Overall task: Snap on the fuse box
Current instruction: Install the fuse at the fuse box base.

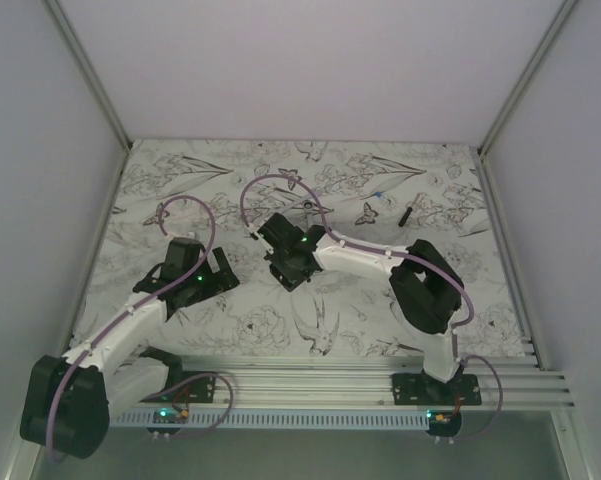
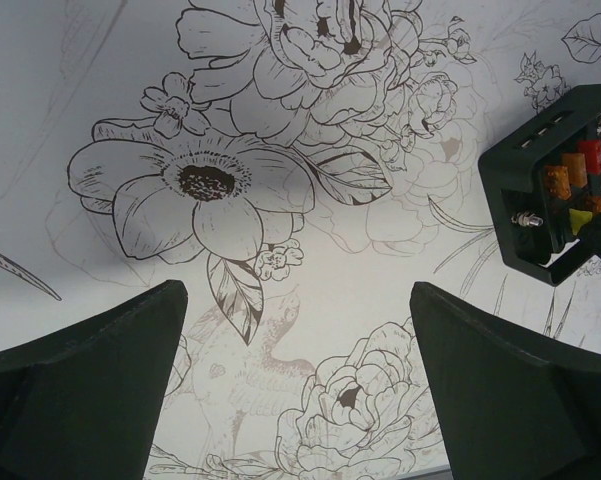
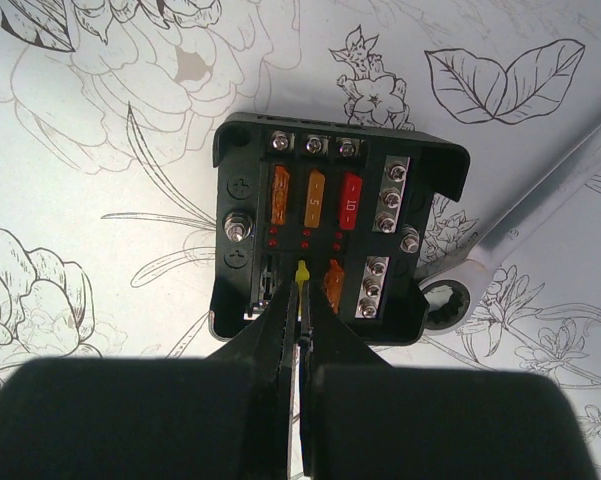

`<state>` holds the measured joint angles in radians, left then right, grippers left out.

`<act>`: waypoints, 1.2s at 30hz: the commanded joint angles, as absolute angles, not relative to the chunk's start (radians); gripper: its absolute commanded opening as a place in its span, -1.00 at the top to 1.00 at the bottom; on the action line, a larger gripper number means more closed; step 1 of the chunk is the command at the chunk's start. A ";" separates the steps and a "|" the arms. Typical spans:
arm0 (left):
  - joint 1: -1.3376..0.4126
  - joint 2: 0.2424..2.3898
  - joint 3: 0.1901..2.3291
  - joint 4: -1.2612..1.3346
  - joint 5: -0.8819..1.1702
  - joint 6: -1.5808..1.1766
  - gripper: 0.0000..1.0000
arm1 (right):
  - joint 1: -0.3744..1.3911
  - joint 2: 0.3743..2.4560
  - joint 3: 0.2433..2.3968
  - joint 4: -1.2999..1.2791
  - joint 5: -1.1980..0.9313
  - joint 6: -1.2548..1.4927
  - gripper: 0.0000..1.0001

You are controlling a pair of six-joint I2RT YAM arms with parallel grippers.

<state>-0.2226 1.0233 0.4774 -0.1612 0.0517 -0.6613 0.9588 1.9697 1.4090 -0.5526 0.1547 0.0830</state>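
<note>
The fuse box (image 3: 340, 230) is a small black open box on the flowered table cover, with orange and red fuses in its top row. My right gripper (image 3: 302, 290) is shut on a small yellow fuse (image 3: 301, 271) and holds it at a slot in the box's lower row, next to an orange fuse. In the top view the right gripper (image 1: 285, 262) covers most of the box. My left gripper (image 2: 298, 370) is open and empty above the bare cover, left of the box (image 2: 560, 190).
A silver wrench (image 3: 540, 210) lies just right of the box, its ring end (image 3: 447, 300) touching the box's corner. A thin black stick (image 1: 407, 215) and a small blue piece (image 1: 380, 197) lie at the back right. White walls enclose the table.
</note>
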 commanded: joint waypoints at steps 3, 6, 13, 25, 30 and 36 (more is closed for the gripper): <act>-0.217 1.003 0.462 -0.178 0.052 -0.657 -1.00 | 0.956 2.178 1.318 -0.749 0.071 0.097 1.00; -0.218 1.005 0.462 -0.178 0.053 -0.658 -1.00 | 0.956 2.150 1.267 -0.751 0.055 0.104 1.00; -0.217 1.002 0.462 -0.178 0.053 -0.658 -1.00 | 0.953 2.132 1.222 -0.781 0.038 0.095 1.00; -0.217 0.992 0.460 -0.179 0.052 -0.656 -1.00 | 0.945 2.256 1.314 -0.807 0.074 0.109 1.00; -0.218 0.990 0.460 -0.178 0.057 -0.657 -1.00 | 0.945 2.207 1.307 -0.802 0.076 0.116 1.00; -0.217 0.979 0.458 -0.179 0.063 -0.659 -1.00 | 0.946 2.134 1.345 -0.775 0.074 0.111 1.00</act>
